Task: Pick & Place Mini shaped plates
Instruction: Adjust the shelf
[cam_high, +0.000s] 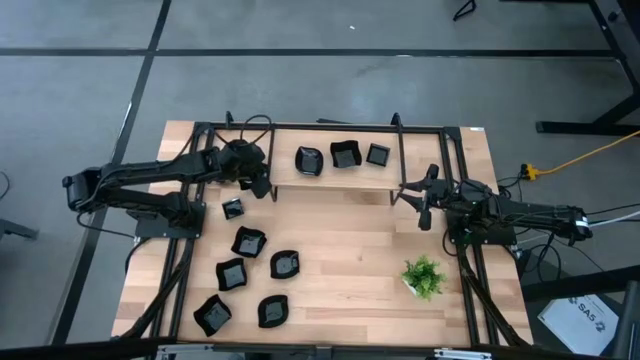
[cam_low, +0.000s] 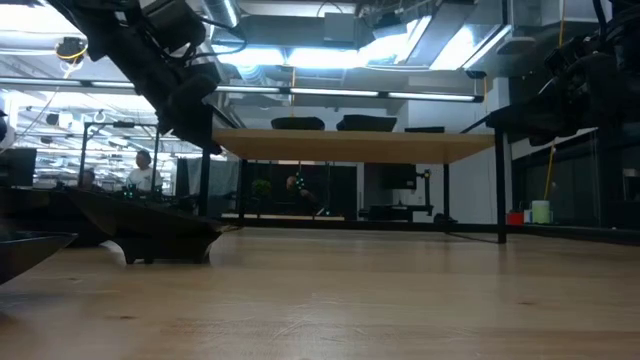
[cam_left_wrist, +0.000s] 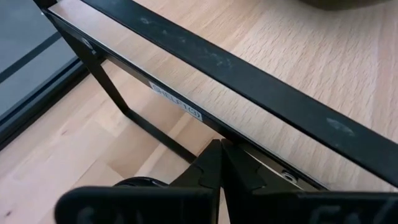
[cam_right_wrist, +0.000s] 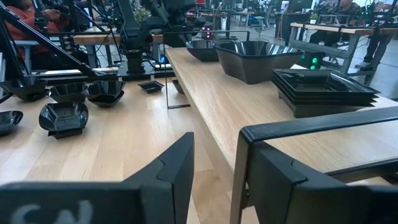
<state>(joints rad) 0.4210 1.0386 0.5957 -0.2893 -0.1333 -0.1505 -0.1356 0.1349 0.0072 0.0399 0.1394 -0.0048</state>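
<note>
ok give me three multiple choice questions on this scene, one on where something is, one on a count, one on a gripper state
1. Where is the small green plant?
A. on the raised shelf
B. on the table top, near the right arm
C. in the left gripper

2. In how many spots do black plates sit on the raised shelf?
A. three
B. one
C. six

3. How does the right gripper stand?
A. shut on a plate
B. open and empty
C. shut with nothing in it

Answers:
1. B, the high view shows it on the wood beside the right arm.
2. A, black plates lie in three spots in a row on the shelf.
3. B, the right wrist view shows a clear gap between its fingers.
</note>
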